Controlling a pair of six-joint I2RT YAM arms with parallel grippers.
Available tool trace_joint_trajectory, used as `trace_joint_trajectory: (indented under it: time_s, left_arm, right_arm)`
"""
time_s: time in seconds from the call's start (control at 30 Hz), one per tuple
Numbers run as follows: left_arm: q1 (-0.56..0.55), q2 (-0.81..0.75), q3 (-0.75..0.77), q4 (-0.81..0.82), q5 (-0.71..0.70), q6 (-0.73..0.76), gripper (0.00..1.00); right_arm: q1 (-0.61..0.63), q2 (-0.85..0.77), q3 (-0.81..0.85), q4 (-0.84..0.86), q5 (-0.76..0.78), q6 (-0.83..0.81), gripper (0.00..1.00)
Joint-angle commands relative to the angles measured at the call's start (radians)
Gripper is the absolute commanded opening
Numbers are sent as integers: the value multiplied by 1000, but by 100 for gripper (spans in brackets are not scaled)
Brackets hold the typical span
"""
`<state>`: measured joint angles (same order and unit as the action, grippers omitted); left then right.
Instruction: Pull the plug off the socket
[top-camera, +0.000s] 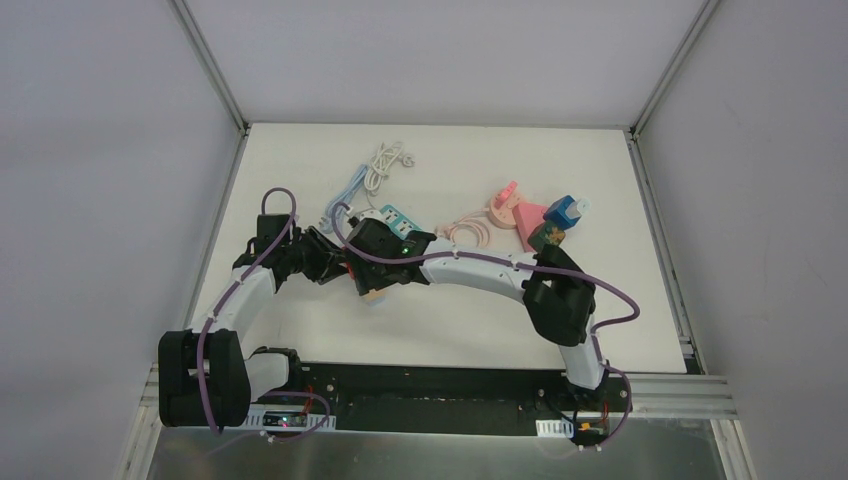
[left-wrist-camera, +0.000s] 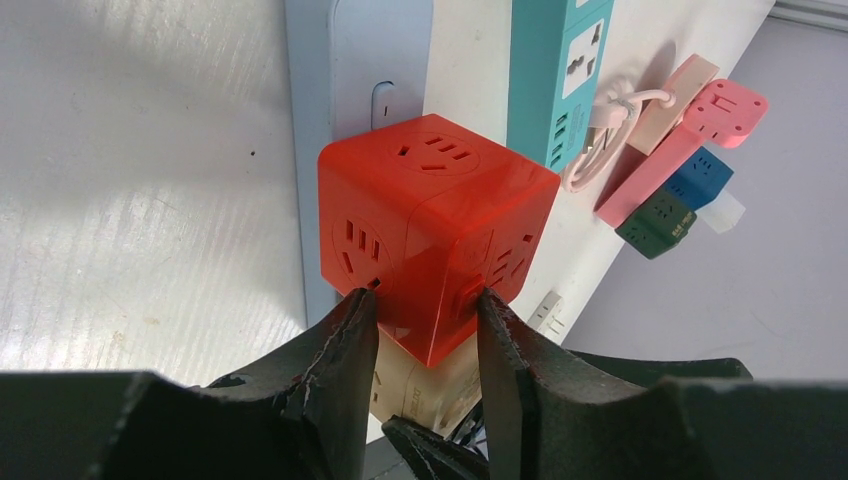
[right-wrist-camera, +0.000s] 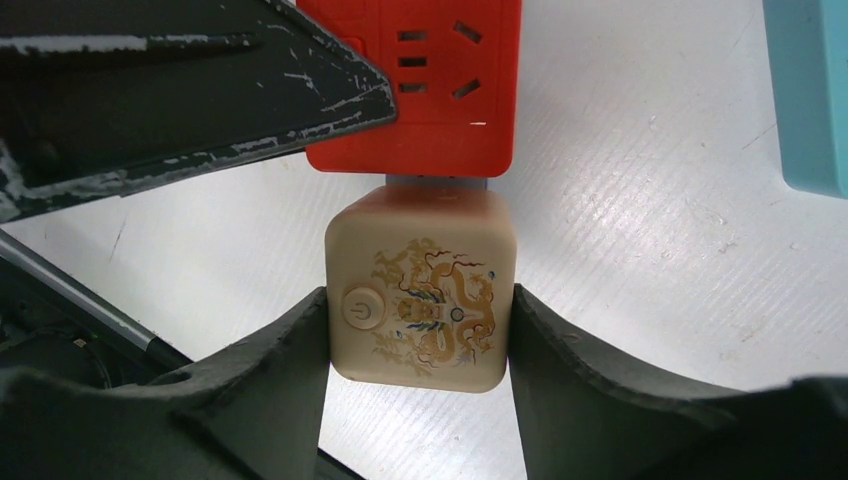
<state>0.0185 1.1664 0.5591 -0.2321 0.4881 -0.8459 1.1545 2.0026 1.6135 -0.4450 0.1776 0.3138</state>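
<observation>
Gripping the red socket cube (left-wrist-camera: 430, 230) by its near corner, the left gripper (left-wrist-camera: 425, 297) holds it left of centre on the table (top-camera: 480, 330). Just right, the right gripper (right-wrist-camera: 418, 295) clamps both sides of the beige plug cube (right-wrist-camera: 420, 260), which is joined to the socket.

A: What colours did I have around the red cube (left-wrist-camera: 430, 220)?
B: Against it I saw a cream cube (right-wrist-camera: 420, 300) printed with a gold dragon. Beyond it lay a teal strip (left-wrist-camera: 560, 70), pink adapters (left-wrist-camera: 725, 110), a blue block (left-wrist-camera: 705, 178) and a dark green block (left-wrist-camera: 655, 222).
A: And the table (right-wrist-camera: 650, 200)?
B: White all round the red cube.
</observation>
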Motion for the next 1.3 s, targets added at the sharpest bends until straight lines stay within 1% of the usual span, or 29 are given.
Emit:
trace_joint_trajectory:
  time_s: [0.0,0.07,0.13,0.27,0.3,0.37,0.47,0.63,0.77,0.83,0.9,0.97,1.13,1.27]
  left_arm:
    - [-15,75,-84,-204,-214,89,19]
    - [-15,78,-82,-203,-214,88,18]
    - [-15,79,-82,-205,-219,90,18]
    - [-15,77,-81,-205,-226,87,18]
    - [-15,79,-79,-206,-228,86,18]
    - [-15,78,-76,-209,-231,84,18]
    - [-15,75,-74,-212,-236,83,17]
    - [-15,58,-74,-222,-257,78,16]
    - [-15,43,-60,-222,-243,79,16]
    - [-15,31,-50,-201,-205,78,16]
    - [-15,13,-28,-182,-165,74,19]
    - [-15,-4,9,-175,-124,74,25]
    - [-15,-54,123,-198,-71,85,45]
    - [-15,-97,202,-254,-87,109,60]
  right_arm:
    - [-44,-99,37,26,18,13,0]
    - [-63,-128,-7,78,-43,34,0]
    - [-63,-135,-28,107,-57,37,0]
    - [30,-46,95,-15,156,-52,0]
    - [42,-24,122,-44,191,-57,0]
    - [47,-14,131,-59,210,-56,0]
    - [27,-63,87,-20,189,-43,0]
    - [-43,-164,-21,100,73,-8,0]
    - [-64,-204,-51,94,84,-3,0]
    - [-85,-247,-93,100,87,13,0]
    - [-115,-305,-158,122,75,36,0]
    - [-152,-360,-231,136,56,62,0]
    - [-259,-484,-431,138,-12,139,0]
    - [-347,-588,-582,153,-96,213,0]
